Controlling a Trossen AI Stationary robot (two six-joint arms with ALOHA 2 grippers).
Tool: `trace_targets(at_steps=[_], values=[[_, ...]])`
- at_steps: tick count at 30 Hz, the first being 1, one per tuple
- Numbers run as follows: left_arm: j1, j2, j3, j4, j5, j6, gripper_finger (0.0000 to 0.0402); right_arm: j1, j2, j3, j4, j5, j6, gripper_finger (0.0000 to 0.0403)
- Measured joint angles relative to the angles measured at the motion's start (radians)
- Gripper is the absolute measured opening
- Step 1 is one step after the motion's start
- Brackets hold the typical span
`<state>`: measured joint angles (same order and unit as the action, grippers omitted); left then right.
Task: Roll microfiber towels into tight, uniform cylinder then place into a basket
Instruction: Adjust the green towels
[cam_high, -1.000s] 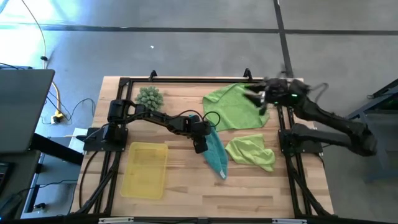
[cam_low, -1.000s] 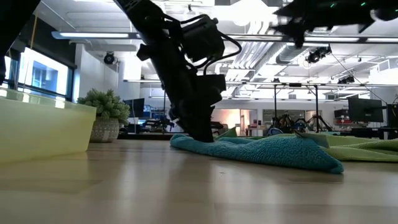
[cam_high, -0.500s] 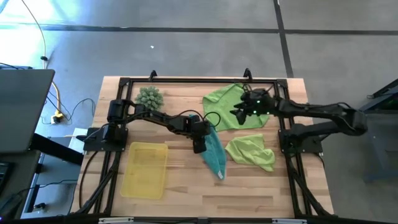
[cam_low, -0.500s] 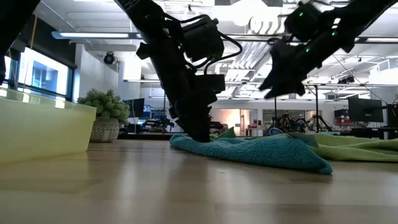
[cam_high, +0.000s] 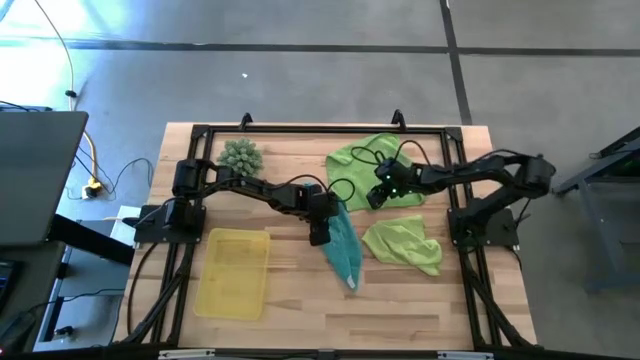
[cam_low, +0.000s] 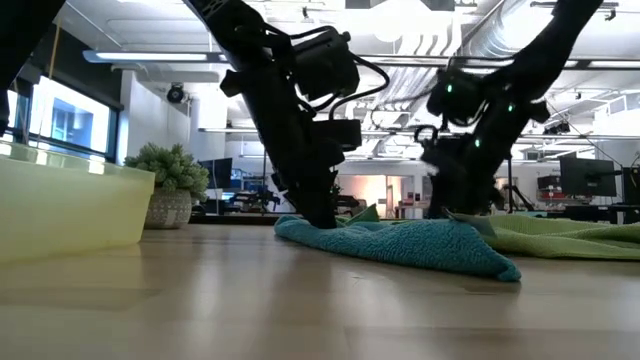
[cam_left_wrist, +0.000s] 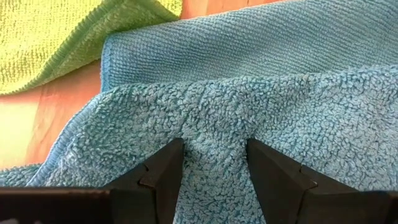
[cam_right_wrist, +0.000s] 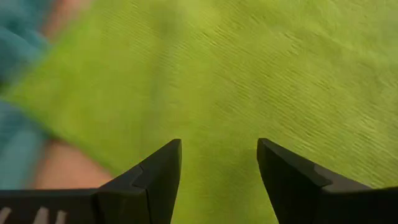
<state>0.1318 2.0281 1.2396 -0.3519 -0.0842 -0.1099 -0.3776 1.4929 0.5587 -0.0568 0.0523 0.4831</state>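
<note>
Teal towel (cam_high: 343, 250) at table centre, basket (cam_high: 233, 273) at its 9 o'clock. My left tool (cam_left_wrist: 214, 168) rests part open on its terry fold; right tool (cam_right_wrist: 217, 168), spread, hovers over lime towel (cam_high: 375, 170) at 1 o'clock. Flatten before rolling.

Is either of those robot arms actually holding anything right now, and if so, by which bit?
The left pincer rests part open on the upper end of the teal towel, holding nothing. The right pincer is open above a lime green towel, holding nothing.
</note>
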Motion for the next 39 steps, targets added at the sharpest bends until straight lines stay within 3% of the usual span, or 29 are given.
trace_targets(at_steps=[12,21,29,34,39], values=[[0.0,0.0,0.0,0.0,-0.003,0.001,0.0167,-0.135,0.044,0.002,-0.054,0.294,-0.031,0.0204],[0.0,0.0,-0.001,0.001,-0.004,0.0,0.0167,-0.268,-0.005,0.002,-0.218,0.321,0.105,0.0204],[0.0,0.0,-0.002,0.006,-0.008,0.001,0.0167,-0.258,-0.164,0.077,-0.421,0.278,0.158,0.0204],[-0.001,0.002,0.013,0.0,-0.01,0.016,0.0167,-0.159,-0.256,0.136,-0.422,0.103,0.173,0.0204],[-0.001,0.002,0.016,-0.001,-0.01,0.017,0.0167,0.041,-0.283,0.133,-0.425,-0.111,0.305,0.0204]])
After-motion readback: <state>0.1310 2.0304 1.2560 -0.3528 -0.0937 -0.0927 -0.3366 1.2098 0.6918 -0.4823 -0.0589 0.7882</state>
